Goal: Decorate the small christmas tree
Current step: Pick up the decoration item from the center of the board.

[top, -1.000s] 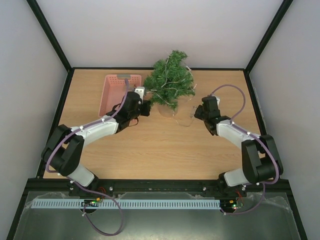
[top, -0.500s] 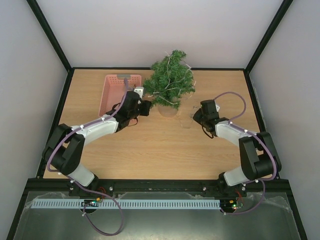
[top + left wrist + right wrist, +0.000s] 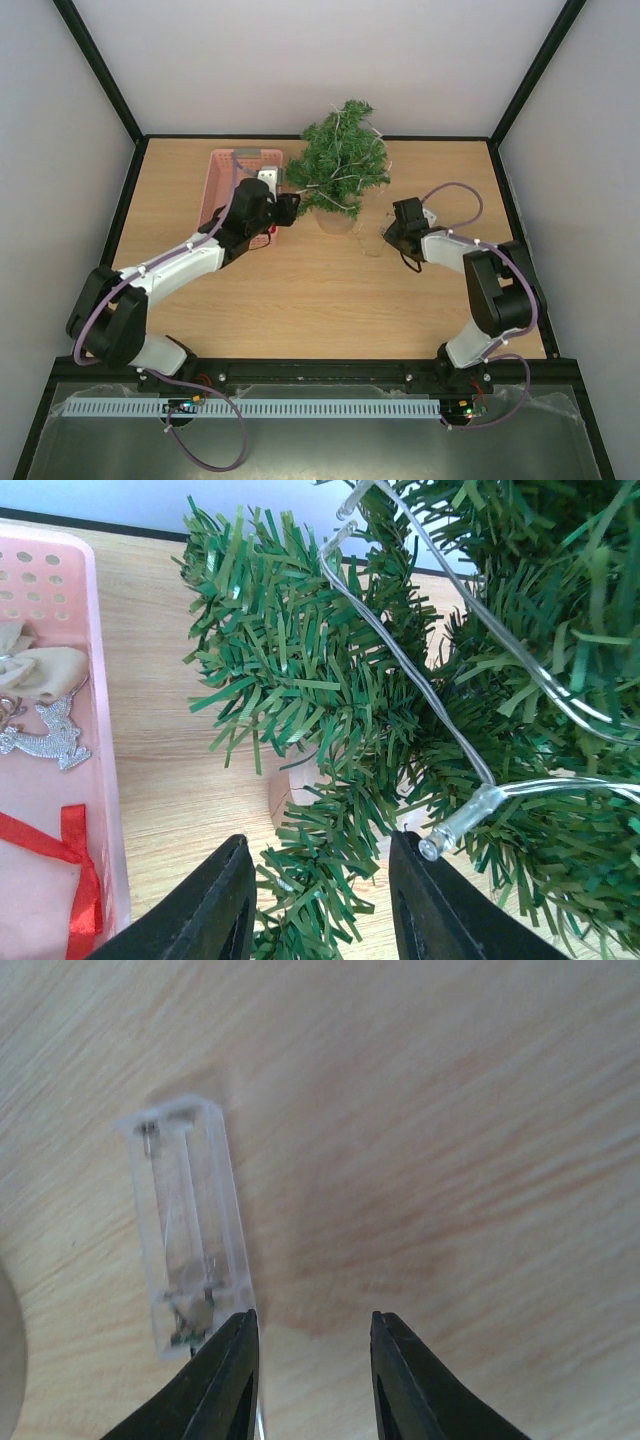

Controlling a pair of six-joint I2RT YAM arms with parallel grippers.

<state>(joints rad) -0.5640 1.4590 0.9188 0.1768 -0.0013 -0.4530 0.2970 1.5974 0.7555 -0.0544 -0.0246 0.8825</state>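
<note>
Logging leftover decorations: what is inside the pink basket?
Left wrist view: a beige bow, a silver reindeer and a red ribbon lie in the pink basket. Its remainder is out of frame there, and the left arm partly covers it from above.

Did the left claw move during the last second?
Yes, slightly: the left claw edged toward the pink basket's far end, still at the small christmas tree's lower branches.

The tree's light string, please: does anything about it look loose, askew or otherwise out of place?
Yes: the light string hangs in loose loops off the tree, one bulb poking out bare near the left gripper. A clear box lies on the table beside the right gripper. Nothing looks spilled or broken.
</note>
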